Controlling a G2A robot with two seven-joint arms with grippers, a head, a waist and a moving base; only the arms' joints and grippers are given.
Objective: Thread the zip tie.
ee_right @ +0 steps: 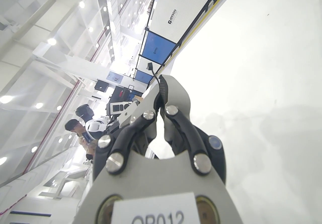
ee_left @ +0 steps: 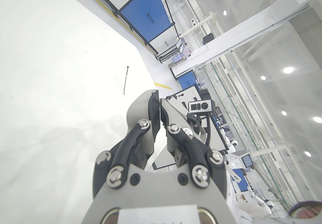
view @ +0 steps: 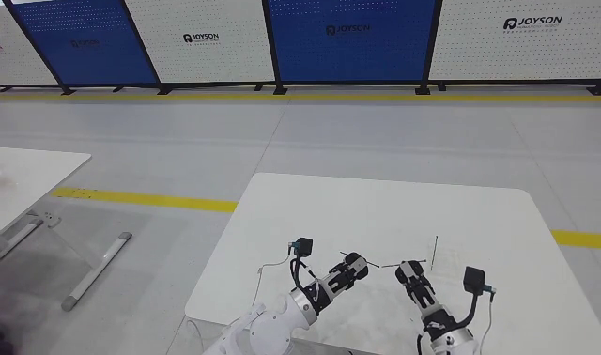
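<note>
Left end effector [view: 355, 264]: sits at the near edge of the desk [view: 376, 205], tips pointing across towards the other arm. In the left wrist view [ee_left: 159, 101] its fingers are pressed together with no gap. In the top view a thin dark line leaves its tip and runs towards the right arm. Whether that line is gripped here cannot be confirmed.

Between the arms: the two tips face each other, near but apart. The thin line lies roughly along the line joining them.

Right end effector [view: 409, 270]: fingers closed [ee_right: 161, 89] on the zip tie [ee_right: 151, 67]. The tie's square head and a short length of strap stick out beyond the fingertips. In the top view the strap crosses this tip, its long axis running side to side across the desk.

Spare zip tie [view: 435, 247]: lies flat and straight on the desk just beyond the right end effector. Its long axis points away from the robot. It is untouched, and the right arm is the nearer one. It also shows from the left wrist [ee_left: 125, 80].

Assessment: threading depends on lining the free tail up with the head held on the right. That alignment is not yet evident.
</note>
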